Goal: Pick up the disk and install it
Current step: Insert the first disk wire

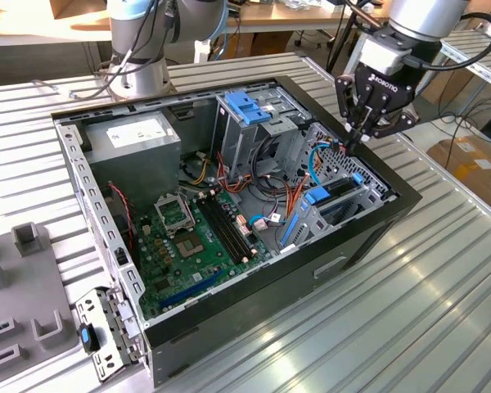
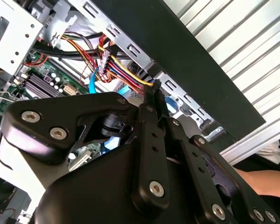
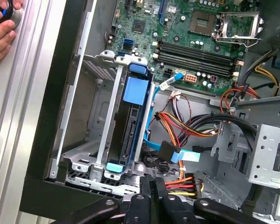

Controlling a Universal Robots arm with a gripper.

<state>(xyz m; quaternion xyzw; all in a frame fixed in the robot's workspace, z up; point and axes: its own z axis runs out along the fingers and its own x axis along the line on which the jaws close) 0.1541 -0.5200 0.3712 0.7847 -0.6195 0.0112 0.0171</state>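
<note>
**Closed gripper (image 1: 353, 141) over the drive bay, with the disk (image 1: 337, 206) seated in the computer case (image 1: 344, 270)**

In the exterior view the black gripper hangs at the upper right of the frame, over the corner of the open case, with its fingertips nearly together and what looks like a small cable connector between them. The disk stands on edge in the grey drive bay (image 3: 109, 116) at the exterior view's right side of the case. Its blue bracket (image 3: 133, 91) faces up, and it sits below the gripper without touching it. Coloured cables (image 3: 186, 123) run just beside the bay. The green motherboard (image 1: 192, 237) lies in the middle of the case. A person's hand (image 3: 0, 28) rests on the ribbed metal table (image 1: 393, 327) beside the case.
</note>
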